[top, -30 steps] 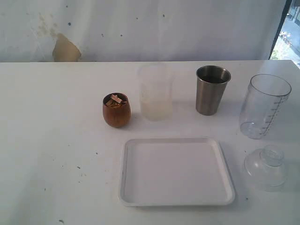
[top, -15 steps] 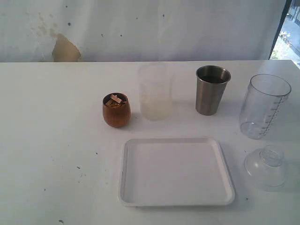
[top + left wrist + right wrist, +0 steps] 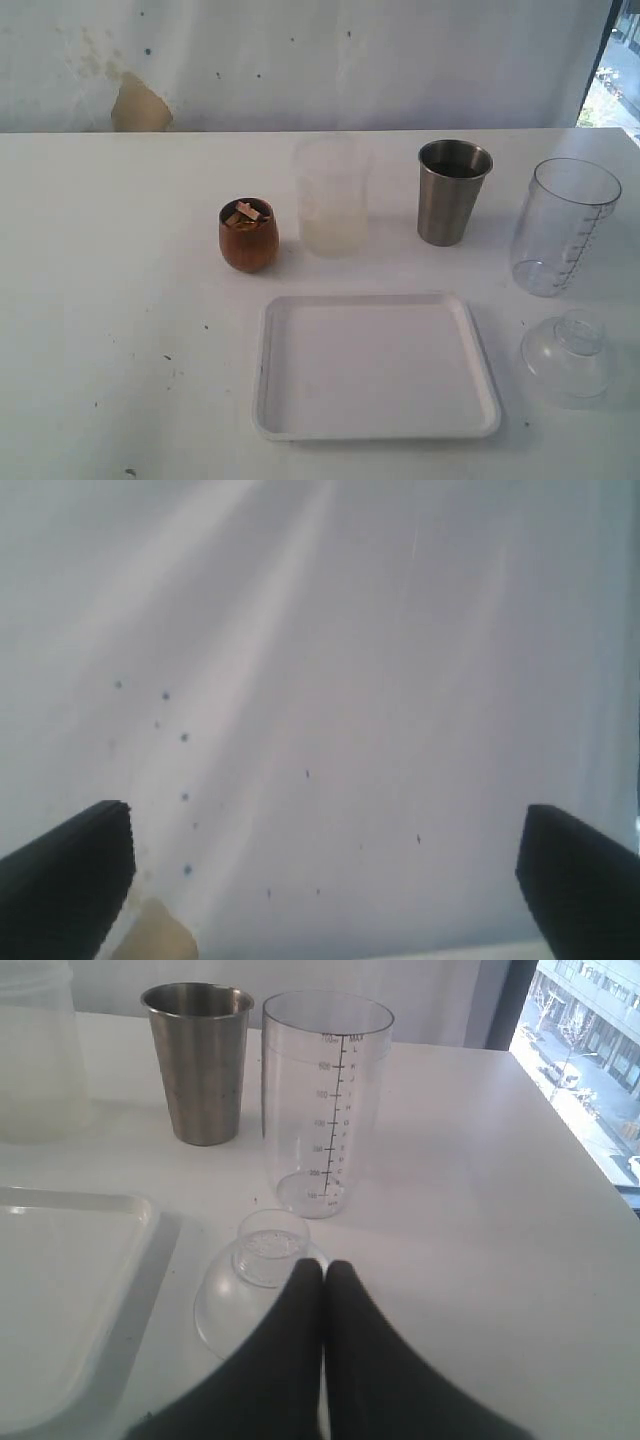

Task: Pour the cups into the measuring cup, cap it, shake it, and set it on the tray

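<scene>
The left end effector (image 3: 325, 830) is gaping, empty. The right end effector (image 3: 322, 1265) is sitting clenched beside a clear dome (image 3: 235, 1300), perhaps a lid. The measuring cup (image 3: 565, 225) is standing far right.

The exterior view looks from above the near edge of the table (image 3: 100, 300), tilted down toward the far wall (image 3: 400, 60), and takes in the whole layout. The right wrist view sits low over the near right corner and faces far, close behind the clear lid (image 3: 235, 1300). It shares the lid, the measuring cup (image 3: 325, 1100), the steel tumbler (image 3: 200, 1060) and the right side of the tray (image 3: 70, 1300) with the exterior view. The left wrist view faces the far wall at close range and shares only the tan patch (image 3: 155, 935) and dark specks on it and a bit of the table's far edge.
</scene>
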Available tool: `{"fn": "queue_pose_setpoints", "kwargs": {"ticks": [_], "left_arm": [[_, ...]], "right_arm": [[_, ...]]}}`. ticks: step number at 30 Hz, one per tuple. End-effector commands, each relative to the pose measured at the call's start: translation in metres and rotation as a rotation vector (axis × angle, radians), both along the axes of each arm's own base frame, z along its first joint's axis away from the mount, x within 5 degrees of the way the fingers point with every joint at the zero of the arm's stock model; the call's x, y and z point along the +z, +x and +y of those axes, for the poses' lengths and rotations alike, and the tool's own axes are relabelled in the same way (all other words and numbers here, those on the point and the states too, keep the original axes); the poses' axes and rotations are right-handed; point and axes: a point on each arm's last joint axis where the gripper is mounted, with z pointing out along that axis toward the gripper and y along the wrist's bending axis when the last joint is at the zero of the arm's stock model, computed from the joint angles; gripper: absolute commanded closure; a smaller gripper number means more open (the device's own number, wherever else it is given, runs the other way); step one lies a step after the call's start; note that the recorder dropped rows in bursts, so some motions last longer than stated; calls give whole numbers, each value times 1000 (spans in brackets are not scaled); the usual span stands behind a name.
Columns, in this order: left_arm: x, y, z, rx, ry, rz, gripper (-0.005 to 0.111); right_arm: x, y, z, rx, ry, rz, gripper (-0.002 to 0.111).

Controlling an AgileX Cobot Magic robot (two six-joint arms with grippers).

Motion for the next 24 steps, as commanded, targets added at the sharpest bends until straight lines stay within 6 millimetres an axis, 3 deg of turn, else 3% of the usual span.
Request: {"fn": "queue_pose_setpoints", "kwargs": {"ticks": [1,8,17,24], "left_arm": [[-25,30,-3,-55,21,157,2],[-74,68,-12,-203,13,316,2],[-122,90,-29,-404,106,375,2],[-153,128,-75,-523,277,385,2]], "right_arm": [[0,0,0,0,-7,-3,108],[0,0,0,0,-7,-3,108],[0,0,0,0,-7,-3,108],[0,0,0,0,-7,-3,108]]}}
